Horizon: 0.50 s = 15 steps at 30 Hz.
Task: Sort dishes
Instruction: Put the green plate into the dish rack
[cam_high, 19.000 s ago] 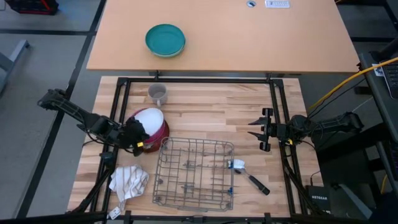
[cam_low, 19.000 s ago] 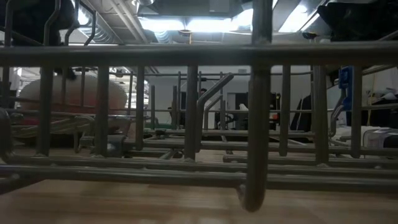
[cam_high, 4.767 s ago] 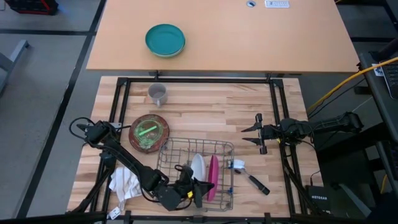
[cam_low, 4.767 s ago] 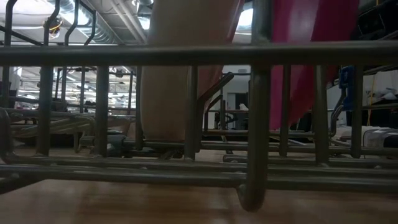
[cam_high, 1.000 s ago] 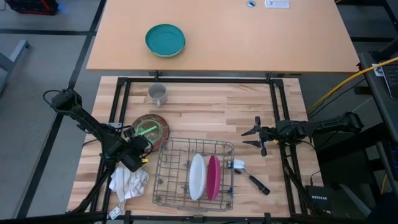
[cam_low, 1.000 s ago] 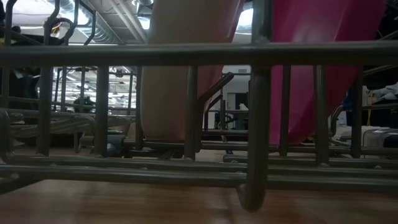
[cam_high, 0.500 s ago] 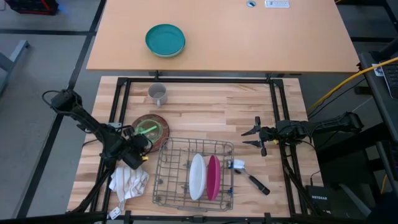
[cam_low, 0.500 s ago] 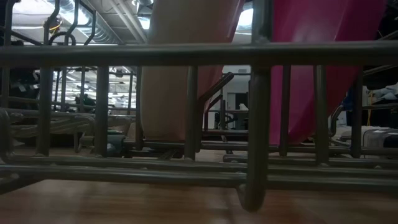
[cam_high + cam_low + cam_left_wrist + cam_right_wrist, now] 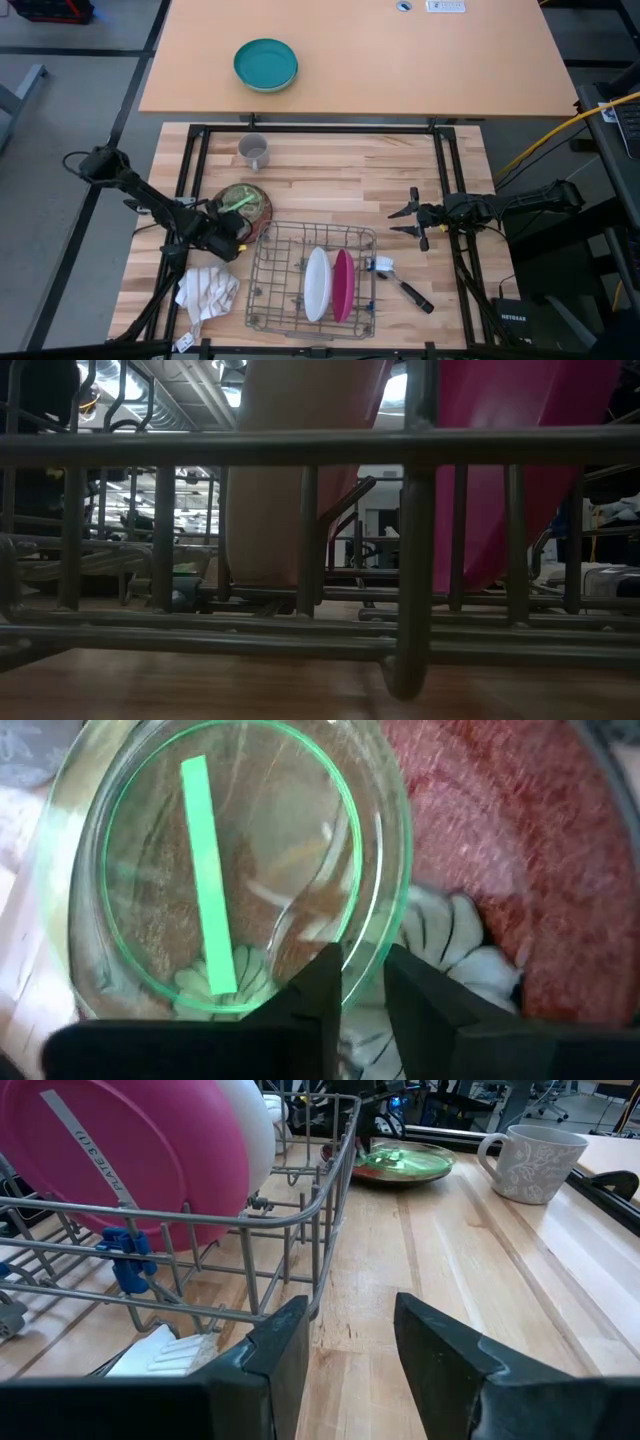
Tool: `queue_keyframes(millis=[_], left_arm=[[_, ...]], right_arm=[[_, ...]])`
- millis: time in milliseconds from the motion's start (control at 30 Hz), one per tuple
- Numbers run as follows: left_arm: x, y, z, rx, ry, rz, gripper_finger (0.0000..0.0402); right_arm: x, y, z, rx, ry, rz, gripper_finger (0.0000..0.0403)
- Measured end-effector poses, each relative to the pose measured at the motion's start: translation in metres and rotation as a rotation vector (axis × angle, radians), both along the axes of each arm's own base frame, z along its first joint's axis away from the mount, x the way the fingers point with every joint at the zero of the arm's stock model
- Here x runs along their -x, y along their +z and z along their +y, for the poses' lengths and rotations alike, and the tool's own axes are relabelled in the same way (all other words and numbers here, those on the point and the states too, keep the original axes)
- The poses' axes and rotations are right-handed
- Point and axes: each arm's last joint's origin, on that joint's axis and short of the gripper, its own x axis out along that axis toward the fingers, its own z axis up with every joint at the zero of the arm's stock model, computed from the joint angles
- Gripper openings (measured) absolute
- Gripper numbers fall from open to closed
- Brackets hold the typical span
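Observation:
The pale green see-through plate (image 9: 243,203) lies on the dark red plate (image 9: 262,214) at the table's left. My left gripper (image 9: 238,221) is at their near-left edge, closing on the green plate's rim. The white plate (image 9: 317,284) and the magenta-pink plate (image 9: 342,284) stand on edge between the wires of the rack (image 9: 300,229). They fill the low view as the white plate (image 9: 300,470) and the pink plate (image 9: 520,470). My right gripper (image 9: 410,217) waits open at the table's right, with its fingers (image 9: 285,1355) pointing toward the rack. My left gripper (image 9: 363,985) has the green plate's rim (image 9: 368,958) between its two closing fingers, one finger (image 9: 322,982) over the plate's inside, the other (image 9: 415,995) outside over the red plate (image 9: 500,870). It comes slanting down from the table's near-left. The green plate rests on the red one.
A grey mug (image 9: 254,152) stands beyond the plates. A teal bowl (image 9: 266,64) sits on the far tabletop. A white cloth (image 9: 207,292) lies left of the rack and a brush (image 9: 398,282) right of it. Black frame bars edge the wooden table.
My left gripper has moved down to the near-left edge of the stacked green and red plates. The right arm has moved down too.

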Motion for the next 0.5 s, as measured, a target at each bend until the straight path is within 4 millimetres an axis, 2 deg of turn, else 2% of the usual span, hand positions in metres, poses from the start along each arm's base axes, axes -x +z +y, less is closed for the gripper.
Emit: queue_keyframes(millis=[200, 500], left_arm=[[-0.0054, 0.0006, 0.0022, 0.02, 0.025, -0.039, 0.0007], [-0.0109, 0.002, 0.0005, 0.074, 0.092, -0.123, 0.0003]], right_arm=[[0.0, 0.0, 0.0, 0.0, 0.0, 0.0, 0.0154], [0.0, 0.0, 0.0, 0.0, 0.0, 0.0, 0.0154]])
